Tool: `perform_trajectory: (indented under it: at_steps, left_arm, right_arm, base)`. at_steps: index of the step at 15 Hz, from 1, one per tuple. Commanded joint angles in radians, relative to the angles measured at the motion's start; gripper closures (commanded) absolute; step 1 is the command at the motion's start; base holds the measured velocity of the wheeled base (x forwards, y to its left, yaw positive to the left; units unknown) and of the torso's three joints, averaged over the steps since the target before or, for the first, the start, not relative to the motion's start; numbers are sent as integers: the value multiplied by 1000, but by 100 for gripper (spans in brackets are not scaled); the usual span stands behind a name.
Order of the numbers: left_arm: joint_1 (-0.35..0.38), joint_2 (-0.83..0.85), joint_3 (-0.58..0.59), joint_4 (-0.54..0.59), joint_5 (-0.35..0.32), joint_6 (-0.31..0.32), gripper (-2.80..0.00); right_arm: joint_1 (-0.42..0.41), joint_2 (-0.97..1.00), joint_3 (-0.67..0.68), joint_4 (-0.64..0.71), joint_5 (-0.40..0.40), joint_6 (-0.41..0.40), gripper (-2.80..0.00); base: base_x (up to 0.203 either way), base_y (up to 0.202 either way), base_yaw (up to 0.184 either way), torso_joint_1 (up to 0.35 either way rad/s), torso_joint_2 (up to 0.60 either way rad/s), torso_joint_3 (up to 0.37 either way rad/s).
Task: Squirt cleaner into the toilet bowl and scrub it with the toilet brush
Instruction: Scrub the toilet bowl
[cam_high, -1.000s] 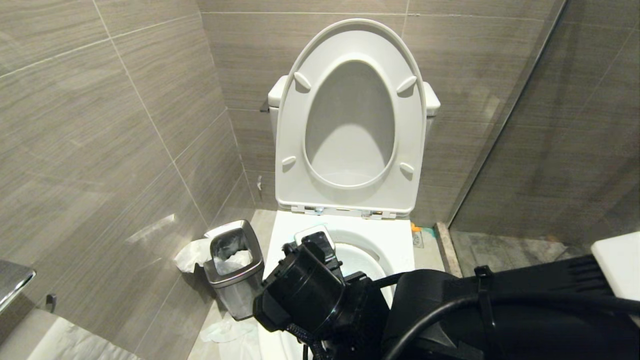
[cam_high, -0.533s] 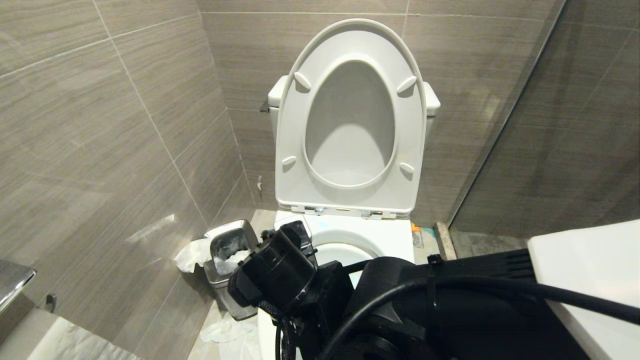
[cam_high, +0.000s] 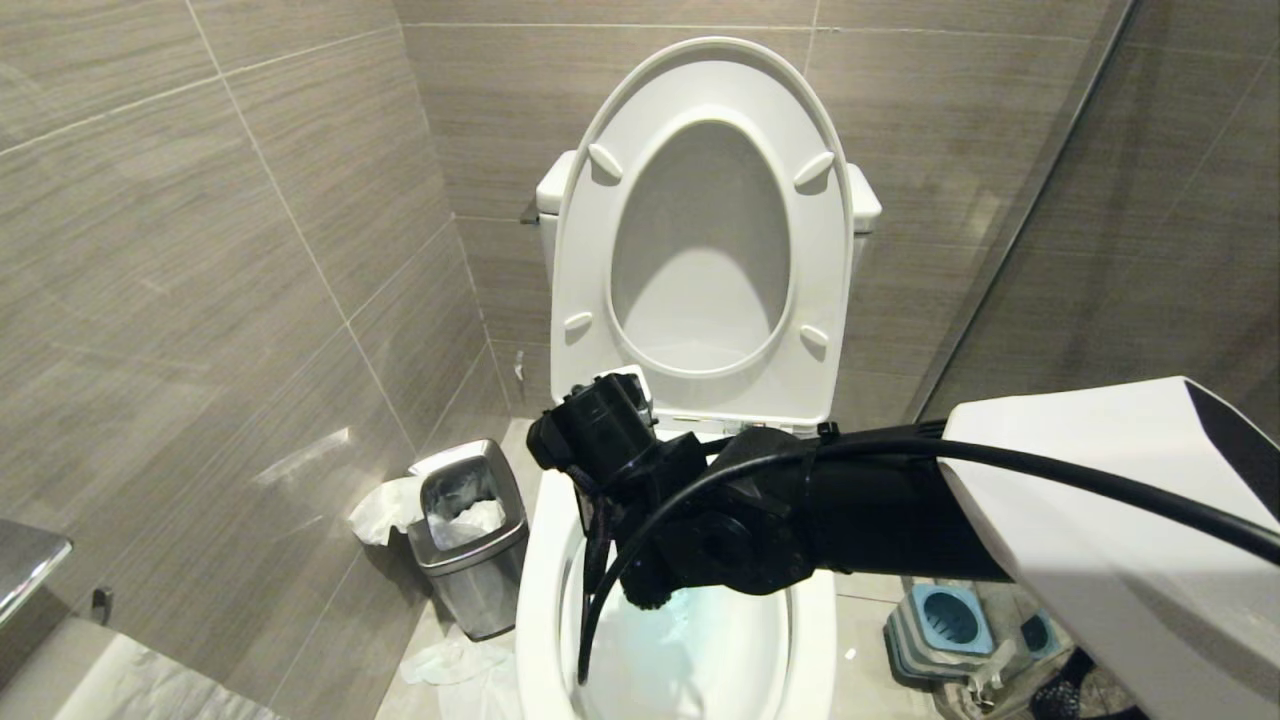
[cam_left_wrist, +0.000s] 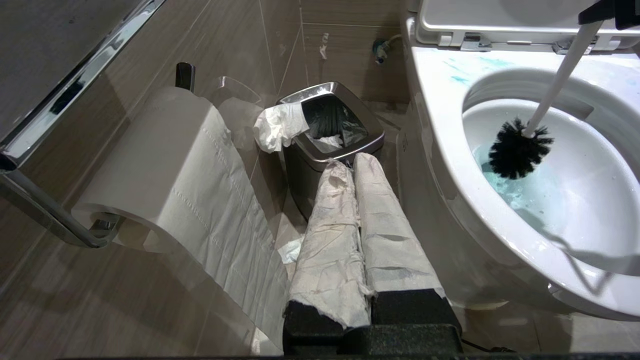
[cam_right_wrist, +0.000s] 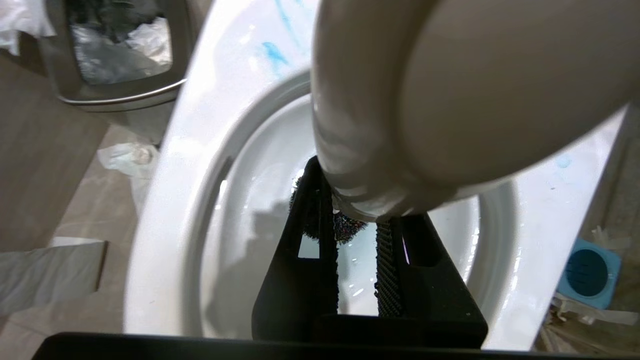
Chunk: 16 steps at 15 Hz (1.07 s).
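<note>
Grey-tiled stall, toilet bowl (cam_high: 545, 590) against the far wall, seat and lid raised. Toilet brush (cam_left_wrist: 520, 147) is in the basin — dark bristle head low on the left inner wall, just above the water tinted with cleaner (cam_left_wrist: 515, 190); blue streaks also on the far rim. White handle slopes up and away toward the hinge. Right gripper (cam_right_wrist: 357, 260) is clenched on the handle's top end, brush slanting down below it, arm reaching in from the right. Left gripper (cam_left_wrist: 357, 220) parked by the paper roll left of the bowl, fingers pressed together, empty. Judgement: scrubbing underway — next stroke follows the handle axis.

Steel waste bin (cam_high: 470, 530) left of bowl, brush base (cam_high: 945, 620) right.
</note>
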Motion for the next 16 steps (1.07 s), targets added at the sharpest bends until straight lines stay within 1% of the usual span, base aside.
perform_trajectory:
  at_steps: [1,4,7,9,12,14,16]
  left_arm:
    - [0,0,0,1,1,0,0]
    - [0,1,1,0,0,0,0]
    - [0,1,0,1,0,0,0]
    - [0,0,1,0,-1,0,0]
    - [0,0,0,-1,1,0,0]
    - [0,0,1,-1,-1,0,0]
    - [0,0,0,-1,1,0,0]
  right_arm:
    - [-33,16,-16,0,-6,-17,0]
    - [-81,19,-10,1,-50,-20,0]
    - [-109,-2,57,2,-58,-18,0]
    - [-108,-46,123,0,-49,-12,0]
    - [-62,-91,165,1,-41,11,0]
    - [-60,-78,160,-2,-32,19,0]
    - [-70,-36,124,-6,-32,19,0]
  base:
    - [0,0,0,0,0,0]
    - [0,0,0,0,0,0]
    - [0,0,0,0,0,0]
    - [0,0,0,0,0,0]
    - [0,0,0,0,0,0]
    - [0,0,0,0,0,0]
    - [0,0,0,0,0,0]
